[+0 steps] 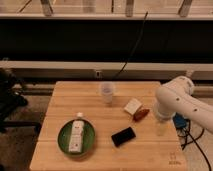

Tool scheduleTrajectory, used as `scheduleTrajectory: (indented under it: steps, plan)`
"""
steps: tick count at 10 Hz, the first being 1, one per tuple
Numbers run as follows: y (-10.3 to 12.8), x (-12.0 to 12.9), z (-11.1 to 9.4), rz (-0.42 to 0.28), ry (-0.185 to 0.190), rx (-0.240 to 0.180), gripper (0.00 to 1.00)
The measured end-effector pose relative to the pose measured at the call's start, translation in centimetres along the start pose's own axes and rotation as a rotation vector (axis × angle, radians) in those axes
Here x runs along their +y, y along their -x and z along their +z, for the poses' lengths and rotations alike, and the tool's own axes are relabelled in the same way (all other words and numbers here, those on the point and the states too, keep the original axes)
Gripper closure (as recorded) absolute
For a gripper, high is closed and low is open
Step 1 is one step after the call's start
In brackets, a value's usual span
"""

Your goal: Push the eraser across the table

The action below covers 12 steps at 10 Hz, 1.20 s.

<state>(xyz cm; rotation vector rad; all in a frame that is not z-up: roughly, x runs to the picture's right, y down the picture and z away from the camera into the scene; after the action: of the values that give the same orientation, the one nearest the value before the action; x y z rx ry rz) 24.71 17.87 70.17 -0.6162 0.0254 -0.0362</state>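
While pincer (161, 128) hovers above table (65, 100) (pale planks), eraser (123, 136) lies apart.

White arm (182, 102), smooth rounded segments, fat bulbous joint; pale pincer (161, 128) at lower end, over desk (150, 150) right edge.

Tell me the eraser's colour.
The eraser is white, camera view; the end effector hangs over the table.

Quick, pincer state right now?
The pincer: low over the table near its right edge, right of the eraser; open or closed cannot be told.
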Motion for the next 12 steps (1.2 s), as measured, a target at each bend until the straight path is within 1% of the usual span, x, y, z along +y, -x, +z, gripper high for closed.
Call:
scheduleTrajectory:
  steps: [1, 3, 8, 12]
  plan:
    - [0.7, 0.4, 0.5, -0.013, 0.004, -0.003, 0.2]
    - [0.7, 0.6, 0.8, -0.019, 0.008, -0.002, 0.2]
    - [2.4, 1.2, 1.8, -0.046, 0.023, -0.013, 0.2]
    - [3.1, 1.6, 2.5, -0.059, 0.034, -0.017, 0.2]
